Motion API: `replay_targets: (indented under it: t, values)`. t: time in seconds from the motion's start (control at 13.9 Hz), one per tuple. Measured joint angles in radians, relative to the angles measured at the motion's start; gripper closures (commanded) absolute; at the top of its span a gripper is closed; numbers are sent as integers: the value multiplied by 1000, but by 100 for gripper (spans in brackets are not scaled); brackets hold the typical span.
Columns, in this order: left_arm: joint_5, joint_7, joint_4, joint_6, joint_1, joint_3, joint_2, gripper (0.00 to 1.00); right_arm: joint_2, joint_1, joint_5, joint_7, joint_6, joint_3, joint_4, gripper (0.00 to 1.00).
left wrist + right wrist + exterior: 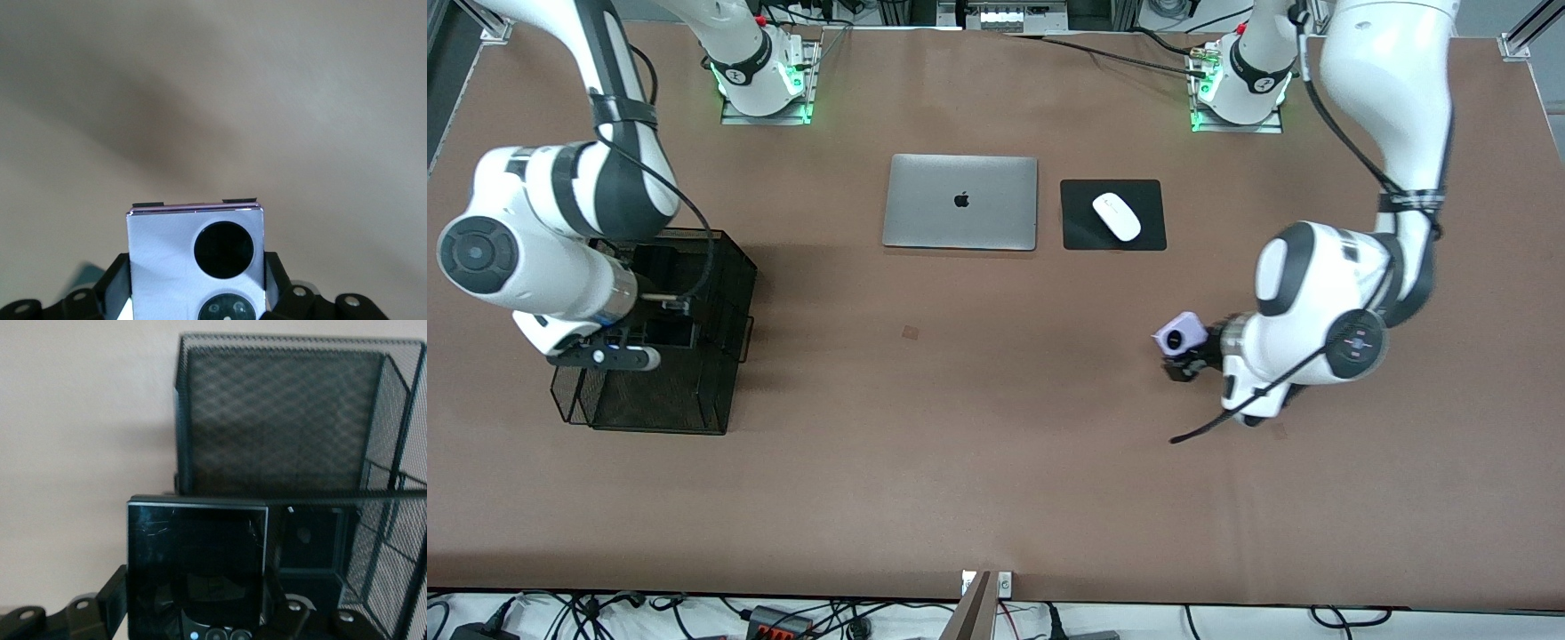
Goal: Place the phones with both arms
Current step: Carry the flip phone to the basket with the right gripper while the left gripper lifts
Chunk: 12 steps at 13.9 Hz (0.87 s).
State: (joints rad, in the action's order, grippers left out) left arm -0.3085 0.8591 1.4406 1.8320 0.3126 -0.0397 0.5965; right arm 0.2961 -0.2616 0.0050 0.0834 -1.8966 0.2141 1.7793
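Mid-delivery: at the frame's left the right gripper (193, 620) clamps the squarish black phone (197, 563) over the mesh organizer (694, 391) — lowering comes next. At right, the left gripper (1184, 356) grips the lavender phone (1180, 333) above the tabletop (996, 427).

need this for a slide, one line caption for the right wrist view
Right claw shut on the small black phone, held over the black mesh organizer.

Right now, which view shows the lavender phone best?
The left wrist view: the lavender phone fills the lower frame, its face and two black circles plain, clamped in the left tool. The front view shows it only small and tilted, above bare table, at the left arm's wrist. The right wrist view does not show it.
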Motion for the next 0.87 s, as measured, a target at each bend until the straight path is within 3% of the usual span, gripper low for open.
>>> replay_targets:
  t: [0.22, 0.51, 0.87]
  values:
    - [-8, 127, -64, 34, 53, 78, 8, 39, -35, 15, 0, -3, 1, 0, 76, 66]
    - [-8, 159, -90, 258, 107, 164, 51, 38, -36, 32, -1, -4, -3, 0, 125, 66]
    - [-3, -12, -92, 513, 182, 189, 127, 38, -31, 42, -1, -4, -29, 0, 161, 66]
